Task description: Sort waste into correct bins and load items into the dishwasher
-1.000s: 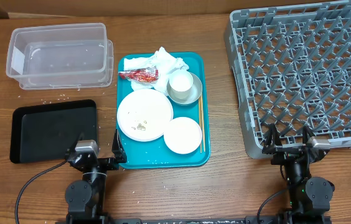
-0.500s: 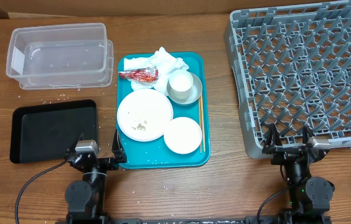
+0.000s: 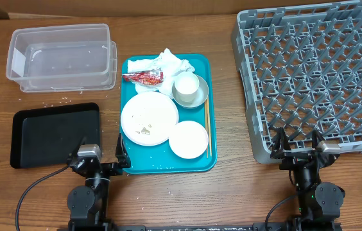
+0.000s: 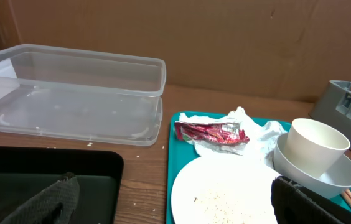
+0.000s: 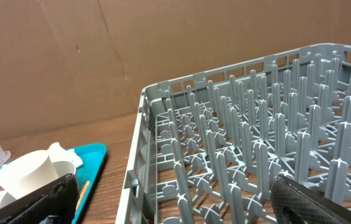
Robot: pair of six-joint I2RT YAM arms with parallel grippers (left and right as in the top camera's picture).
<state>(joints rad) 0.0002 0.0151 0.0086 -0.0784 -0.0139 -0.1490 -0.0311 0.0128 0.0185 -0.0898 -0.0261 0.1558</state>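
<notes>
Jaws open on left gripper (image 3: 101, 158) and right gripper (image 3: 296, 145); go left-handed for the red snack wrapper (image 3: 142, 77) at teal tray's (image 3: 200, 64) far edge, pinching mid-length.

Table (image 3: 232, 189): tub (image 3: 62, 83), black tray (image 3: 49, 135), teal tray (image 3: 201, 67), rack (image 3: 309, 77)

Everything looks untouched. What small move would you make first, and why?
Probably the left tool reaching forward for the red wrapper: that tool stands open and empty beside the teal tray, and the wrapper lies loose by the tissue, close to the clear tub.
</notes>
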